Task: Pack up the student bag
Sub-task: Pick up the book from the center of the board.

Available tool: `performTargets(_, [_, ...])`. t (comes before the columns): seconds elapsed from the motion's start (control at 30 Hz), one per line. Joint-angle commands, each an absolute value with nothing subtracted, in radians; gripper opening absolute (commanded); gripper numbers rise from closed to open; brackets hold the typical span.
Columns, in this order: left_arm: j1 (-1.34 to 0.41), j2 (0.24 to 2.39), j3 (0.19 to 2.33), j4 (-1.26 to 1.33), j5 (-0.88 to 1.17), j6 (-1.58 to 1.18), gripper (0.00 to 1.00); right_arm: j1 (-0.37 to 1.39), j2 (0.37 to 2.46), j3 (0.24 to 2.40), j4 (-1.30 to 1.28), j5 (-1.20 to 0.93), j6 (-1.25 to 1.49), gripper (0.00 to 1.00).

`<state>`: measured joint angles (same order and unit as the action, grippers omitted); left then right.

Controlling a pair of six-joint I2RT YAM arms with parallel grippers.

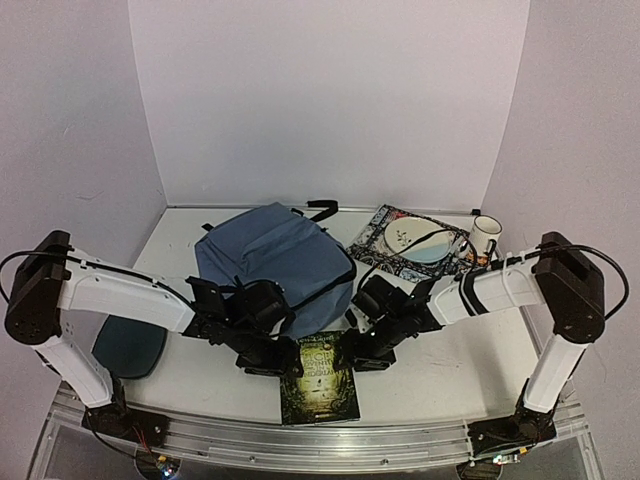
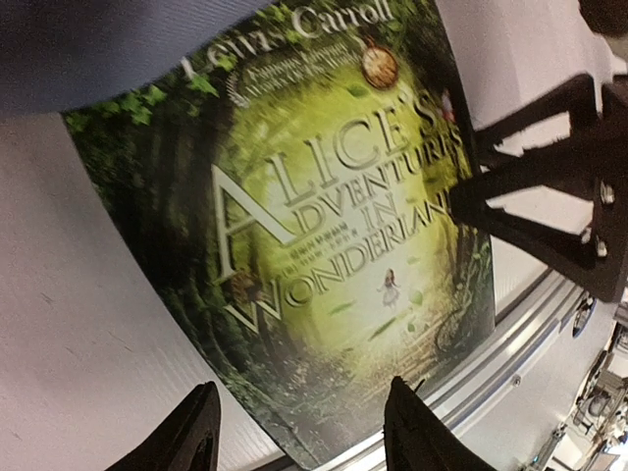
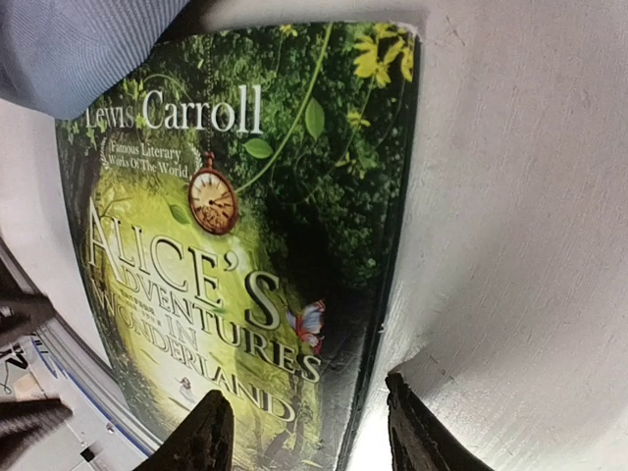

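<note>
The student bag (image 1: 275, 250), slate-blue fabric with black straps, lies flat at the middle back of the table. Its edge also shows in the wrist views (image 2: 118, 49) (image 3: 69, 49). In front of it lies a green "Alice's Adventures in Wonderland" book (image 1: 320, 385) (image 2: 324, 226) (image 3: 235, 245), cover up, its top end touching the bag. My left gripper (image 1: 262, 355) (image 2: 299, 432) hovers open over the book's near left corner. My right gripper (image 1: 368, 352) (image 3: 309, 437) stands open astride the book's right edge, one finger over the cover and one over the table. Neither holds anything.
A dark teal pad (image 1: 130, 345) lies at the left under the left arm. At the back right a patterned mat (image 1: 378, 222) carries a plate (image 1: 415, 238), with a white mug (image 1: 486, 235) beside it. The table's metal front rail (image 1: 300, 440) runs just below the book.
</note>
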<state>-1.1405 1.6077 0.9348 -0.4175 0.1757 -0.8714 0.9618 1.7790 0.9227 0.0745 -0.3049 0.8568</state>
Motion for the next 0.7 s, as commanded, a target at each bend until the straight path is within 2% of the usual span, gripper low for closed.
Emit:
performTargets(0.0, [-1.094, 1.633, 0.97, -0.405, 0.141, -0.877, 0.59, 0.953, 1.777, 0.925, 0.049, -0.335, 0.87, 0.54])
performTargets(0.3, [-1.089, 1.761, 1.002, -0.361, 0.223, -0.829, 0.58, 0.952, 1.824, 0.908, 0.206, -0.45, 0.94, 0.48])
performTargets(0.67, [-1.088, 1.706, 0.998, -0.346, 0.238, -0.834, 0.56, 0.951, 1.688, 0.965, 0.237, -0.511, 0.984, 0.38])
